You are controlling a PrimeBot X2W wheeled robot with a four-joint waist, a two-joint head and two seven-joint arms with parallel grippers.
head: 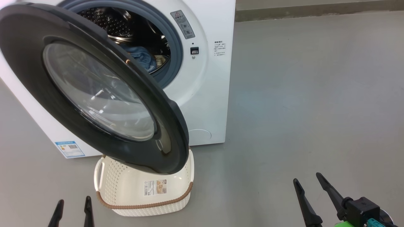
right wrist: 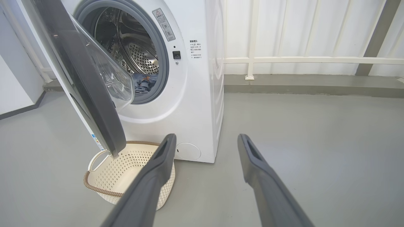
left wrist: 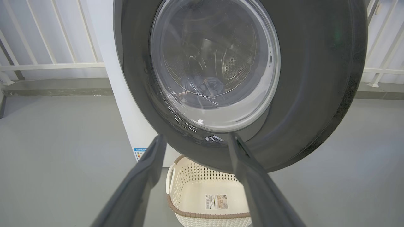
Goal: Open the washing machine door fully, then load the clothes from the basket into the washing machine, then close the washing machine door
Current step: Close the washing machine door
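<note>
The floor (head: 315, 94) is smooth and grey, and it shines a little. At the back there is a white fence (right wrist: 315, 60) with thin bars going up and one long bar going across. It stands on a low grey step (right wrist: 300, 83) that runs along the floor. A grey post (right wrist: 375, 37) stands by the bars. Off to one side is a white wall (right wrist: 12, 91) with a dark strip (right wrist: 19, 110) along its bottom

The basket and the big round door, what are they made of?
The basket looks like matt cream plastic: its walls have neat moulded holes, and the brown rim only imitates weaving. The washing machine door looks like glossy black plastic, since it shines with reflections. Its clear bulging window is probably glass, though clear plastic would look alike.
</note>
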